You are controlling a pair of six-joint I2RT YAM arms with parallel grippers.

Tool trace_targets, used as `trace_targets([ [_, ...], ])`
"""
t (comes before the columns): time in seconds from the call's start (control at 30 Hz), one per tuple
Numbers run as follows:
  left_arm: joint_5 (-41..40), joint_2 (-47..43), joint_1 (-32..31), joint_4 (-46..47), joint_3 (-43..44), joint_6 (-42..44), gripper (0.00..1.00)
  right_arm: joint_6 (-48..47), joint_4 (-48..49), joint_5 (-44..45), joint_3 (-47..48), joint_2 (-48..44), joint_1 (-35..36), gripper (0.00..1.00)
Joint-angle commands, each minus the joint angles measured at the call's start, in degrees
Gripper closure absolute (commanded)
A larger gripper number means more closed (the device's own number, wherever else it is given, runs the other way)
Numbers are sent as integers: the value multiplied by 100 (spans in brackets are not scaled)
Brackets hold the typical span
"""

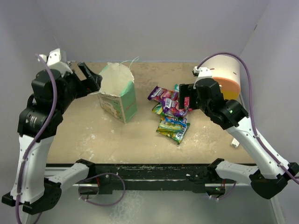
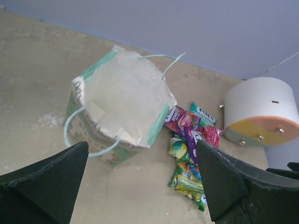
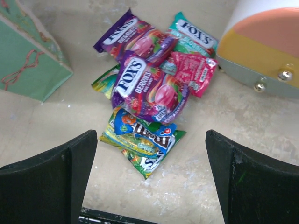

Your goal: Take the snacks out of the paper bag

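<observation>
The mint-green paper bag (image 1: pixel 117 95) stands upright at the table's back left, its mouth open; in the left wrist view (image 2: pixel 122 105) its white inside and printed outer side show. Several snacks (image 1: pixel 170 113) lie in a pile on the table to its right: purple, pink-red, teal, blue and yellow-green packets, seen close in the right wrist view (image 3: pixel 149 88) and in the left wrist view (image 2: pixel 191 154). My left gripper (image 1: pixel 91 80) is open and empty, just left of the bag's mouth. My right gripper (image 1: pixel 186 98) is open and empty above the pile's right edge.
A cream-orange-yellow cylinder (image 1: pixel 227 77) lies at the back right, behind my right arm, also in the right wrist view (image 3: pixel 264 42). A small white block (image 1: pixel 234 143) sits at the table's right edge. Grey walls close in the back and sides.
</observation>
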Motion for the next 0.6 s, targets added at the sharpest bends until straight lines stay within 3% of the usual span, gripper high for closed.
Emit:
trace_targets([
  [0.0,822,616,42,642,800,980,1,573,-241,1099,120,-284,-39,0],
  [0.23,1518,1259,44,-22,2156,1780,1,1209,-1290,1790,1261,-307,-97,0],
  [0.33,1551,1090,47,-42,2239,1766,1,1180,-1627,1961,1819,-437,-98,0],
  [0.57,1346,455,40,202,1827,1334,1,549,-1168,1549,2485,-1285,-102,0],
])
